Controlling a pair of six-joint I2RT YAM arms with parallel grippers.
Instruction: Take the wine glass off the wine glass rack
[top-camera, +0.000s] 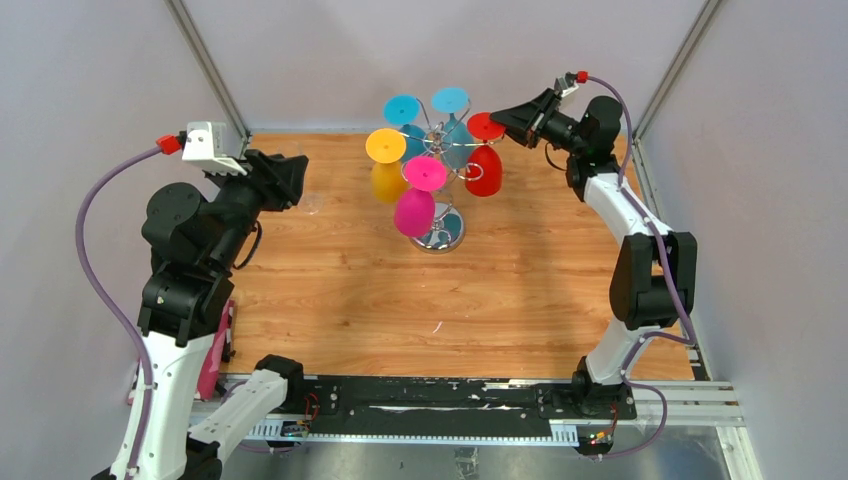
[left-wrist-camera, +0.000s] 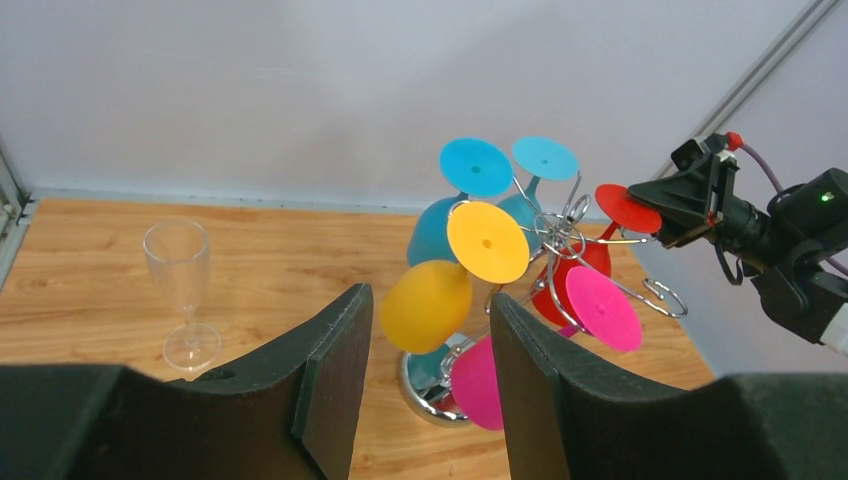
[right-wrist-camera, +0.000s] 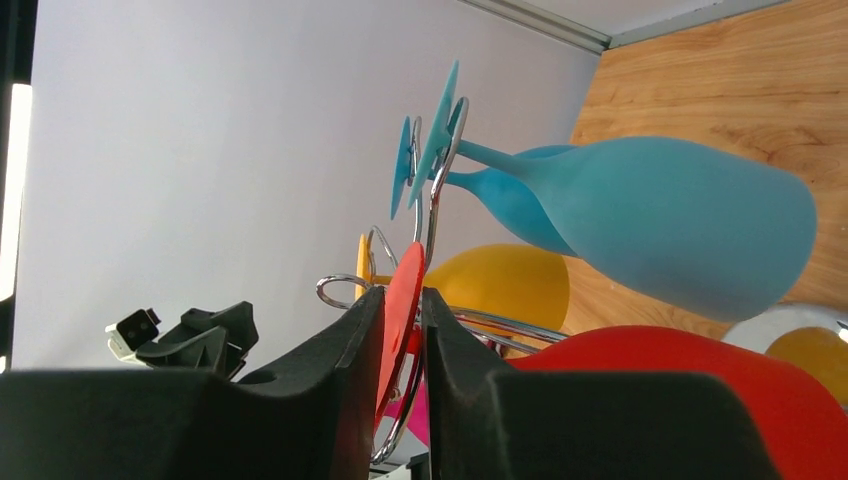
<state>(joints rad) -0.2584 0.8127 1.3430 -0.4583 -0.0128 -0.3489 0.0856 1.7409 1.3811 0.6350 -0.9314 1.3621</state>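
Note:
The chrome wine glass rack (top-camera: 437, 236) stands at the back middle of the wooden table, with several coloured glasses hanging upside down from its arms. A red wine glass (top-camera: 483, 170) hangs on the right side. My right gripper (top-camera: 507, 122) is at that glass's flat foot (right-wrist-camera: 403, 300), with its jaws closing on the red disc from both sides, and a chrome rack wire (right-wrist-camera: 435, 400) runs just beside it. My left gripper (left-wrist-camera: 428, 295) is open and empty, well left of the rack and pointing at it.
Yellow (top-camera: 386, 165), pink (top-camera: 415, 205) and two blue glasses (top-camera: 445, 125) hang on the same rack, close around the red one. A clear glass (left-wrist-camera: 180, 290) stands upright on the table at the far left. Grey walls enclose the table on three sides.

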